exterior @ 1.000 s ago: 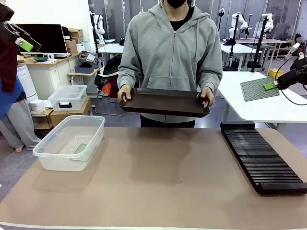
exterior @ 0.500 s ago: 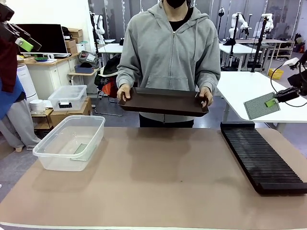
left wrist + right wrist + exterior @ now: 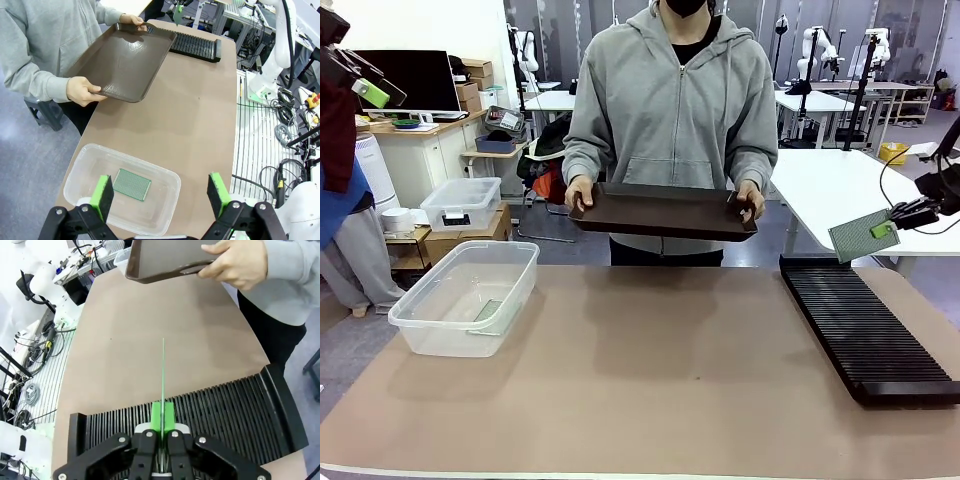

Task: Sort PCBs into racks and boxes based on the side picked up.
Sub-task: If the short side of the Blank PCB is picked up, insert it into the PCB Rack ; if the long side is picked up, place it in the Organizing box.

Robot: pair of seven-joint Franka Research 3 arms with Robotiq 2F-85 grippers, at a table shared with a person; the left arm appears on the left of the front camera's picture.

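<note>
My right gripper [image 3: 890,228] is shut on the edge of a green PCB [image 3: 863,236], which hangs tilted in the air just above the far end of the long black rack [image 3: 865,330]. In the right wrist view this PCB [image 3: 162,375] stands edge-on between the shut fingers of the gripper [image 3: 162,427], over the rack's slots [image 3: 225,410]. My left gripper [image 3: 161,195] is open and high above the clear box [image 3: 75,170], where a second PCB [image 3: 131,184] lies flat. The box [image 3: 465,295] stands at the table's left, and the left gripper [image 3: 365,85] hovers at the upper left.
A person at the far side holds a dark brown tray [image 3: 665,212] in both hands above the table edge. A smaller clear lidded tub [image 3: 460,203] sits off the table behind the box. A white table [image 3: 840,190] stands behind the rack.
My right gripper has come down with the PCB, from high over the white table to just above the rack's far end, and the board has tilted. The left arm and the tray have stayed still.
</note>
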